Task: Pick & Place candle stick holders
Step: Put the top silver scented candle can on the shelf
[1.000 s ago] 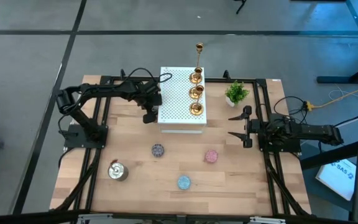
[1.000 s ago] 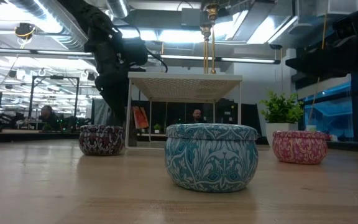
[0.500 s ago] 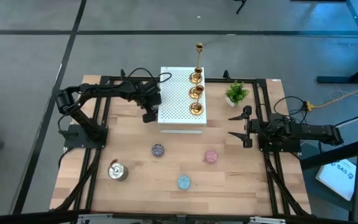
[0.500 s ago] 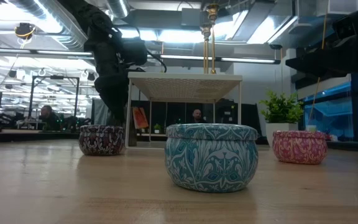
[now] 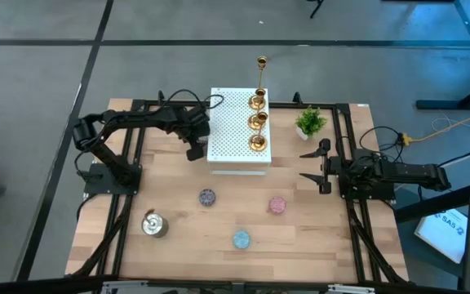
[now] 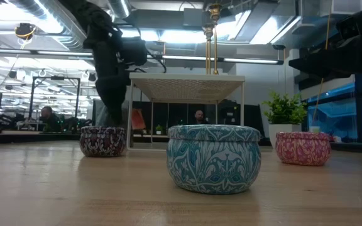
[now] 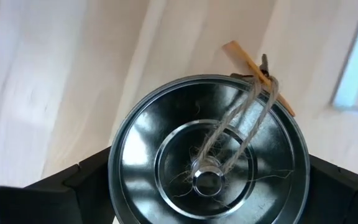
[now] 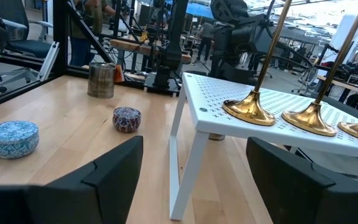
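Note:
My left gripper (image 5: 192, 149) is shut on a silvery round cup (image 7: 210, 143) just left of the white perforated box (image 5: 237, 135). Twine and a tan tag (image 7: 253, 65) are tied to the cup's middle knob. Three shiny gold holders (image 5: 257, 122) stand by their round bases on the box's right side (image 8: 303, 118), the far one tall and thin (image 5: 261, 65). Another silvery cup (image 5: 153, 224) stands at the near left. Purple (image 5: 207, 197), pink (image 5: 277, 204) and blue (image 5: 241, 239) round tins sit on the table. My right gripper (image 5: 315, 166) waits open and empty right of the box. My left gripper pinches the silvery cup by opposite sides of its round wall (image 7: 120, 168) between its two fingers (image 7: 82, 183). The fingers come from above, pointing down. The cup's round face with the knob and twine faces the wrist camera. I cannot tell whether it is clear of the table.
A small green potted plant (image 5: 309, 122) stands at the far right, between the box and my right arm. The box stands on legs with open space beneath it (image 6: 187, 119). Black frame rails (image 5: 133, 163) run along the table's sides.
My left gripper, now shut on the silvery cup, has drifted a little toward the table's far-left, away from the white box.

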Controlling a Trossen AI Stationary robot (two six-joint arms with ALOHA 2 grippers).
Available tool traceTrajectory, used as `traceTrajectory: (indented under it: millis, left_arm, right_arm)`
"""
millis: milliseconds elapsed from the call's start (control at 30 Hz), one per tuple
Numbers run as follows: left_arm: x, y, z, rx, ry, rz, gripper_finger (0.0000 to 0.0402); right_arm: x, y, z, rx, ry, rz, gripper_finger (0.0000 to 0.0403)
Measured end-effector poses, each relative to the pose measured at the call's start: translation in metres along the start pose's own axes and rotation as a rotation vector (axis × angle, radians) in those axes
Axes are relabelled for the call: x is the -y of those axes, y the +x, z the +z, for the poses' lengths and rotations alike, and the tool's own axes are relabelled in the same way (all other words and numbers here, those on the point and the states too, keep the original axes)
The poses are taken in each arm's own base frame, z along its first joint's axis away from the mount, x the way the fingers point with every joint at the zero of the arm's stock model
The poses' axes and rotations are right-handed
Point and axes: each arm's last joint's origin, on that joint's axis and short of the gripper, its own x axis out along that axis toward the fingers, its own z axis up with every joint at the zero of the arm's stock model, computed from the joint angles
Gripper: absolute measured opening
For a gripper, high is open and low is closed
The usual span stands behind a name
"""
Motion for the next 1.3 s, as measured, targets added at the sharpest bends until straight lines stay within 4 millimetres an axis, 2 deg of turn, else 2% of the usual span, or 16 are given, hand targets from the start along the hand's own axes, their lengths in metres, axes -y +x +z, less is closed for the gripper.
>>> traceTrajectory:
  millis: [333, 567, 767, 1000, 1133, 1300]
  left_arm:
    - [-0.011, -0.037, -0.02, -0.022, -0.073, 0.12, 0.0351]
    - [-0.02, -0.079, -0.026, 0.063, -0.118, 0.35, 0.0351]
    - [-0.035, -0.127, -0.006, 0.168, -0.12, 0.55, 0.0351]
    - [-0.055, -0.178, 0.031, 0.318, -0.139, 0.545, 0.0351]
    - [-0.064, -0.188, 0.052, 0.335, -0.146, 0.492, 0.0351]
    - [-0.071, -0.184, 0.083, 0.38, -0.124, 0.417, 0.0351]
  right_arm:
    - [0.0, 0.0, 0.0, 0.0, 0.0, 0.0, 0.0291]
    - [0.0, 0.0, 0.0, 0.0, 0.0, 0.0, 0.0291]
    - [0.0, 0.0, 0.0, 0.0, 0.0, 0.0, 0.0291]
    - [0.0, 0.0, 0.0, 0.0, 0.0, 0.0, 0.0291]
    - [0.0, 0.0, 0.0, 0.0, 0.0, 0.0, 0.0291]
    - [0.0, 0.0, 0.0, 0.0, 0.0, 0.0, 0.0291]
